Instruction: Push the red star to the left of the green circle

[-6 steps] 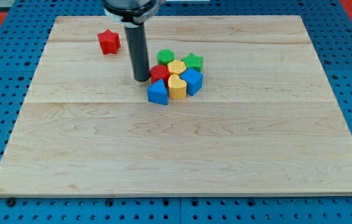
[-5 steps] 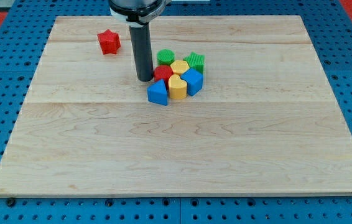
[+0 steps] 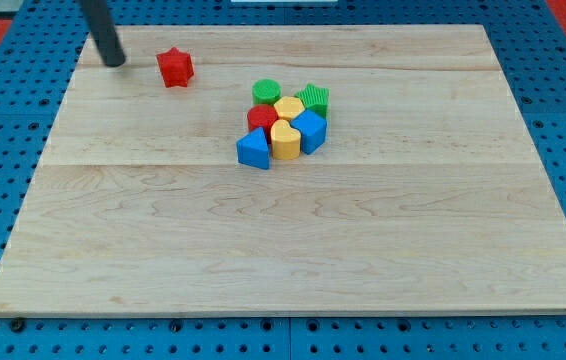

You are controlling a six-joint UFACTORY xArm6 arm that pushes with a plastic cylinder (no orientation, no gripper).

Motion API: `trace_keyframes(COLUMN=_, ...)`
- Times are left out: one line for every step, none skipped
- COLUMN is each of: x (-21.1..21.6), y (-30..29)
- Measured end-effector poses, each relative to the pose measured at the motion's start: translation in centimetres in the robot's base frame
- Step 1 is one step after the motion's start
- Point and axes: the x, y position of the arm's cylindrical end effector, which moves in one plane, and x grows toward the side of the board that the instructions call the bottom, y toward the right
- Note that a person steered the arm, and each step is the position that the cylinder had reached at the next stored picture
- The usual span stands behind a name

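Dark and straight, the rod is entering from the view's top left, leaning slightly, with my tip point(image 3: 114, 62) resting on the wooden board point(image 3: 283, 250) near its top-left corner. The arm is carrying no fingers, only this rod. My tip is sitting just left of the red star point(image 3: 174, 67), not touching it. The green circle point(image 3: 266, 92) is lying well to the star's right, heading a cluster of blocks. No legible writing is showing.

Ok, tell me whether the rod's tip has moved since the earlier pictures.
Yes. My tip has gone from beside the block cluster toward the view's upper left, and now sits left of the red star, apart from it.
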Motion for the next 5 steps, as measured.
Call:
trace_keyframes(x=0.5, y=4.9)
trace_keyframes(x=2.4, y=9.7)
trace_keyframes(x=4.3, y=11.0)
trace_keyframes(x=4.5, y=8.9)
trace_keyframes(x=6.0, y=9.0)
